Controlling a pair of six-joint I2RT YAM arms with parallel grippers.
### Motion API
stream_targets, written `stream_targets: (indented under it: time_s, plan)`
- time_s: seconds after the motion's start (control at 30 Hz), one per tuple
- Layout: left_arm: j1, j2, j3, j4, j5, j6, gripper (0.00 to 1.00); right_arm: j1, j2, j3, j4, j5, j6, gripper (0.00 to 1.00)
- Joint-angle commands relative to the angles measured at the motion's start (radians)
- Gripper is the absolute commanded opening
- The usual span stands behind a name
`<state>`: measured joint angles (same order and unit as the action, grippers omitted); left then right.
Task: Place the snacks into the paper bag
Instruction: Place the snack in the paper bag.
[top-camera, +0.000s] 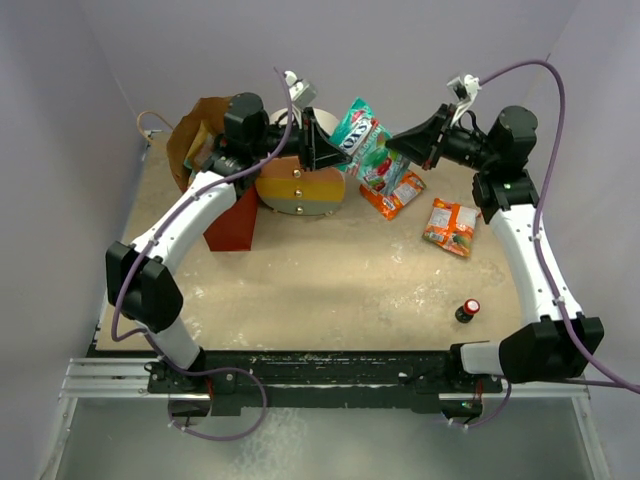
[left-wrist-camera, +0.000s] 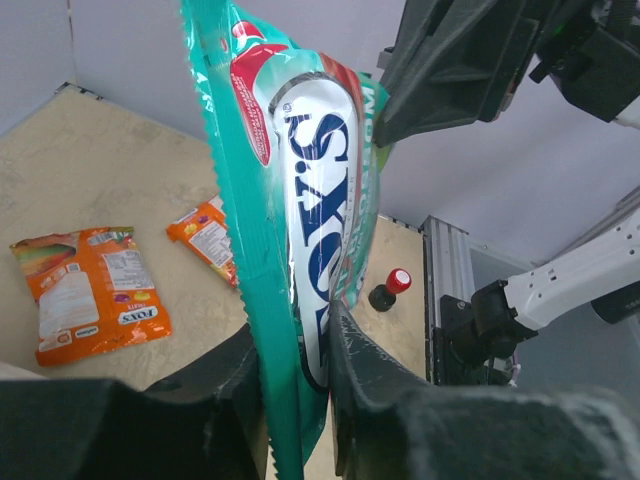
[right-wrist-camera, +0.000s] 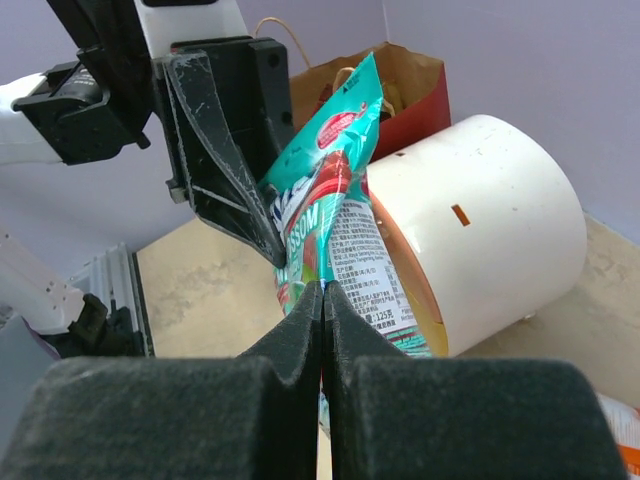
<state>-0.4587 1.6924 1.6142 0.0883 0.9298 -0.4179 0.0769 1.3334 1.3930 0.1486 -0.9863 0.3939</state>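
Action from above: teal Fox's packet held up off the table, just right of the drawer unit, near the paper bag but outside it; two orange packets flat on the table. Left wrist now: left gripper clamped across the packet, one finger pressed on each face. Right wrist: right gripper pinched tight on the packet's crimped edge, paper bag behind the drawer unit.
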Motion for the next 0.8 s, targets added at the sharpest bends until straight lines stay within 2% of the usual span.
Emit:
stream_targets:
  time_s: [0.0,0.1,0.13,0.2,0.33,0.5,0.77]
  plan:
    - [-0.001,-0.03,0.024,0.073,0.071,-0.001,0.22,0.002,-0.021,-0.019,0.079,-0.009,0.008,0.0]
    - [-0.001,-0.061,0.022,0.007,0.075,0.079,0.09,0.002,-0.015,-0.017,0.02,-0.03,-0.067,0.0]
    - [-0.001,-0.075,0.024,-0.027,0.062,0.122,0.06,0.003,-0.015,-0.014,-0.016,-0.04,-0.109,0.07]
    - [0.0,-0.113,0.026,-0.112,0.018,0.215,0.01,0.001,-0.018,-0.004,-0.081,-0.037,-0.195,0.27]
    - [0.004,-0.169,0.065,-0.333,-0.078,0.421,0.0,0.001,-0.033,0.015,-0.221,-0.009,-0.369,0.53]
    - [0.005,-0.233,0.151,-0.584,-0.244,0.635,0.0,0.001,-0.056,0.017,-0.394,0.044,-0.555,0.59]
    - [0.005,-0.296,0.307,-0.84,-0.771,0.801,0.0,0.001,-0.123,-0.066,-0.404,0.137,-0.618,0.6]
